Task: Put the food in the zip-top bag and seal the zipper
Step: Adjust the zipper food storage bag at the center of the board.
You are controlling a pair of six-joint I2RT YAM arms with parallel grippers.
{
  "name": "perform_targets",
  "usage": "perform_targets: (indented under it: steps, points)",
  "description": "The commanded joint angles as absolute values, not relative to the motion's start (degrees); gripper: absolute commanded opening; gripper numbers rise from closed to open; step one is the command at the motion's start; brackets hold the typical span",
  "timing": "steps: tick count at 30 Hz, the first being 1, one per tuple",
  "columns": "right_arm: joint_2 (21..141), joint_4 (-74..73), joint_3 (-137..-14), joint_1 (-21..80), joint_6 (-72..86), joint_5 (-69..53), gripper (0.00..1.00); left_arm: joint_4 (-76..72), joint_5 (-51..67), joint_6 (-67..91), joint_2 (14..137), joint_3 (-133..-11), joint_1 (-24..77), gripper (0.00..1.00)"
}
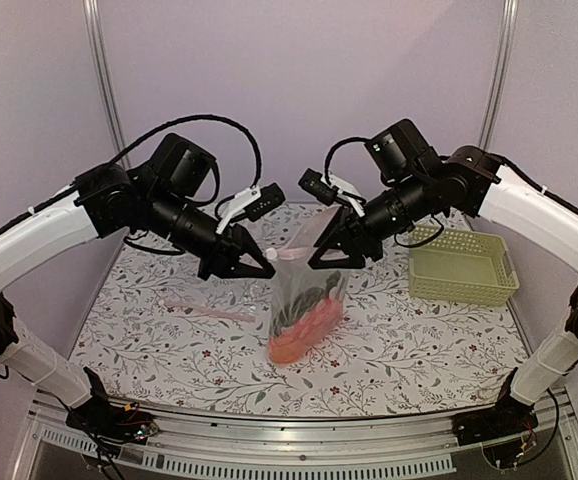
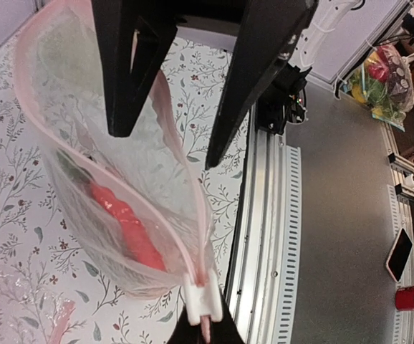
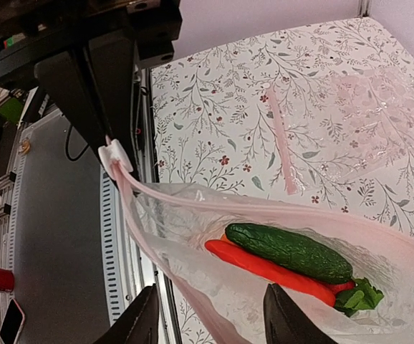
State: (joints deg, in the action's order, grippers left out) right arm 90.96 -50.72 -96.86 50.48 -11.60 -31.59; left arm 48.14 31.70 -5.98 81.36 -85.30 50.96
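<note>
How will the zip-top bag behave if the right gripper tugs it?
Likely floppy: the zip-top bag is thin crinkled film with a curving rim. Probably bottom-heavy: the cucumber and red food lie low inside, so it may swing or slump.

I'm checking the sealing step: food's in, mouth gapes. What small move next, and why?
Probably close the right hand on the bag rim it straddles. The zipper gapes open, the slider sits at the end the left hand pinches, so the other end likely needs anchoring before sliding.
</note>
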Motion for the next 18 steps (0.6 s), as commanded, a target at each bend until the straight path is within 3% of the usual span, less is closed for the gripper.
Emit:
perform_targets:
  steps: [1, 5, 7, 18]
  points:
    - [90.6, -50.8, -95.4, 51.2, -12.0, -26.2, 0.42, 48.5, 32.3, -6.6, 81.9, -87.1, 50.2, 0.00]
    - [88.3, -47.5, -93.7, 51.2, -11.4, -22.9, 0.08, 48.7, 31.8, -6.8, 81.7, -87.2, 50.1, 0.00]
    - [86.5, -47.0, -93.5, 51.2, -11.1, -22.3, 0.00, 48.9, 30.9, -7.2, 81.6, -87.2, 50.1, 0.00]
    - [77.9, -56.6, -97.1, 52.5, -8.7, -20.7, 0.00, 48.7, 27.9, -9.8, 85.7, -93.5, 50.5, 0.00]
